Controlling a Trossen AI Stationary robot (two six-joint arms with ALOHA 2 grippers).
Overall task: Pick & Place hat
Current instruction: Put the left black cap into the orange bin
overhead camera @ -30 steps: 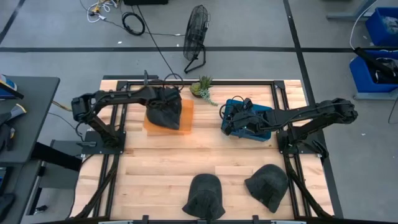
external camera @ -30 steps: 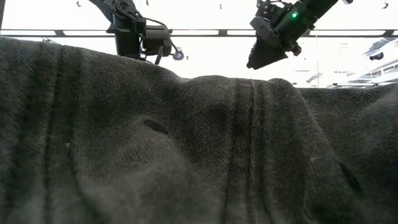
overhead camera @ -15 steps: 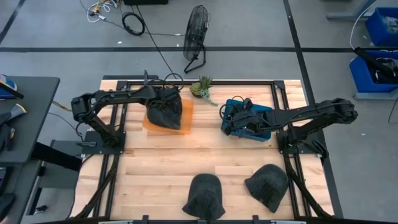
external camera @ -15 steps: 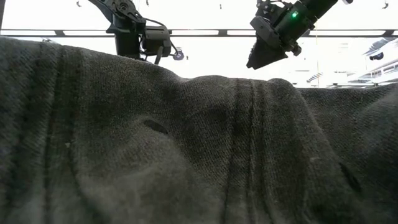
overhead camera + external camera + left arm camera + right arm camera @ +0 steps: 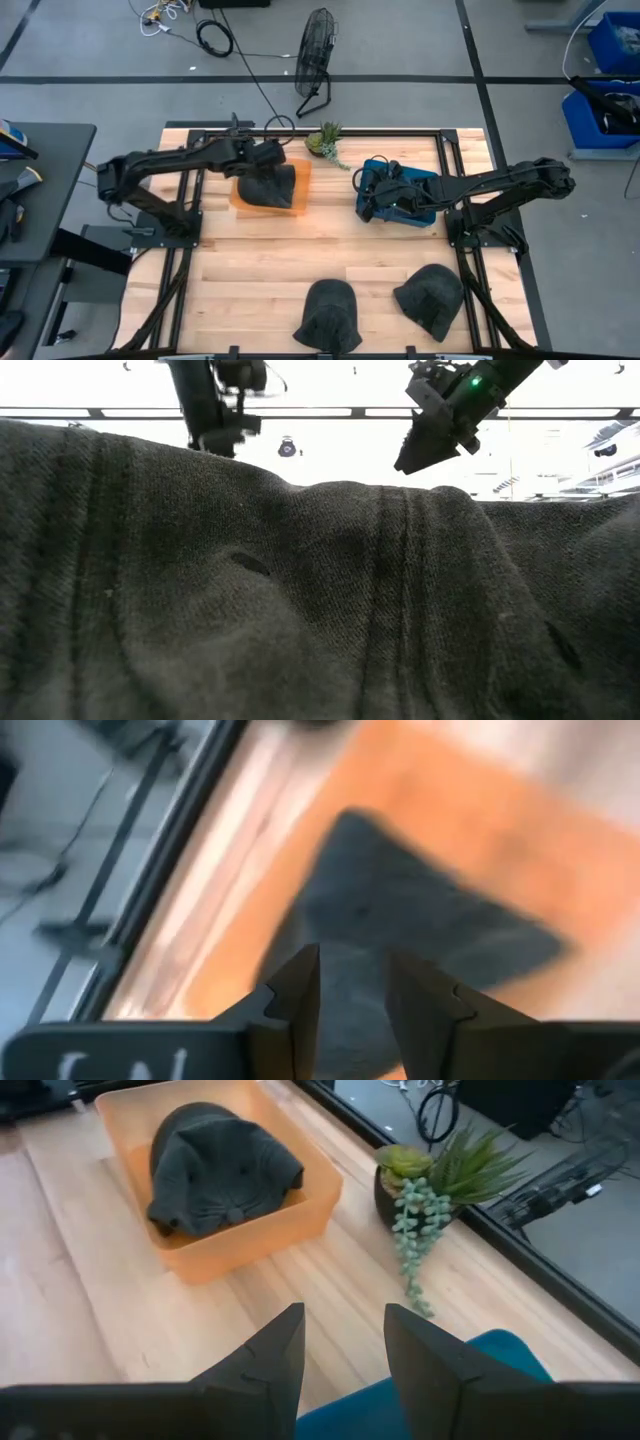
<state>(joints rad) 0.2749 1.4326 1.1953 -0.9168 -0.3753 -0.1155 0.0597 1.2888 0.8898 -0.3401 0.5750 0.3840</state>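
A dark grey hat (image 5: 270, 186) lies crown up in the orange bin (image 5: 302, 187) at the table's far left; it also shows in the right wrist view (image 5: 220, 1170). My left gripper (image 5: 266, 155) hovers open just above the hat (image 5: 400, 920), clear of it. My right gripper (image 5: 368, 192) is open over the left end of the blue bin (image 5: 425, 195), holding nothing. Two more dark hats (image 5: 328, 315) (image 5: 432, 297) rest on the table's near edge. One of them fills the low view (image 5: 320, 610).
A small potted plant (image 5: 325, 140) stands at the far edge between the two bins. Bare wood lies across the middle of the table. A fan (image 5: 315, 60) and cables are on the floor beyond the far edge.
The left gripper has risen. The hat that was bunched up high under it now lies lower and flatter in the orange bin. The right arm has barely moved.
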